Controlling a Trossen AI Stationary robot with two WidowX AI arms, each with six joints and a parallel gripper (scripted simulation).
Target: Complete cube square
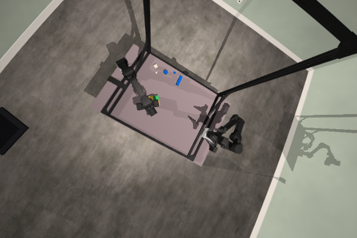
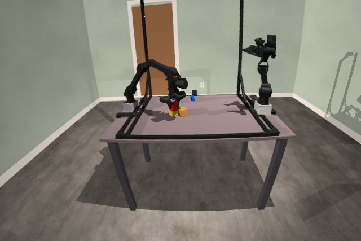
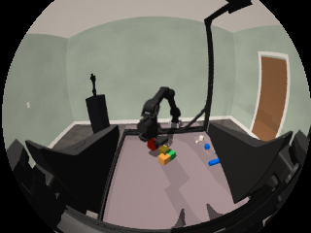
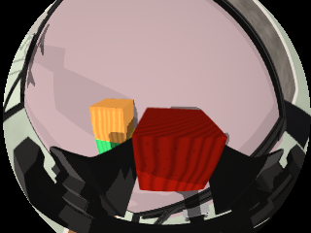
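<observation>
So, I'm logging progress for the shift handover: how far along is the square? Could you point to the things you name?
The yellow (image 2: 172, 112) (image 3: 163, 149), green (image 1: 156, 97) (image 3: 171, 154) and orange (image 2: 183, 112) (image 3: 164, 159) (image 4: 112, 121) cubes already form an L. The right gripper (image 4: 173, 137) holds the red cube (image 2: 174, 106) (image 4: 177, 150) above table level. Left: lower it into the open corner, flush with yellow and orange, release, withdraw.

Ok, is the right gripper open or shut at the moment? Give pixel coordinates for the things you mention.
Shut on the red cube (image 2: 175, 106) (image 3: 152, 144) (image 4: 177, 150): the right wrist view shows it between the two dark fingers, one against each side.

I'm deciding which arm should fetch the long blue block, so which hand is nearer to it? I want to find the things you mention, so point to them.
Right. The right hand (image 1: 152, 107) (image 2: 174, 101) is over the coloured cubes, partway across the table; the left hand is raised beyond the table's opposite end.
</observation>
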